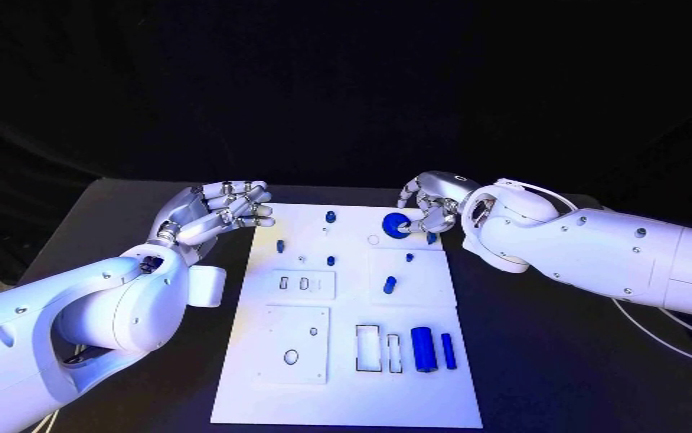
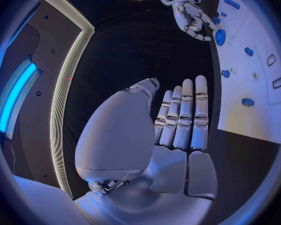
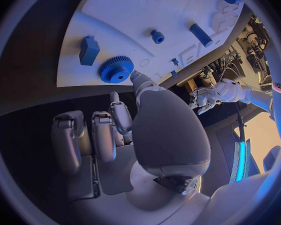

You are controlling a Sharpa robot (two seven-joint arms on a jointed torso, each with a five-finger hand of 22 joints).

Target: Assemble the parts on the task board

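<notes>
Sitting near the far edge of the white task board [image 1: 346,373], at about one o'clock from its middle, the blue gear [image 1: 397,223] is touched by a fingertip of the right hand [image 1: 437,205], while the left hand [image 1: 219,208] hovers open, holding nothing, at ten o'clock.

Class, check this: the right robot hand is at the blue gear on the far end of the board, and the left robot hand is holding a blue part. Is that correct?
Not quite. The left robot hand holds nothing: its fingers are straight and empty beside the board, as the left wrist view shows. The right robot hand is indeed at the blue gear on the board's far end.
</notes>
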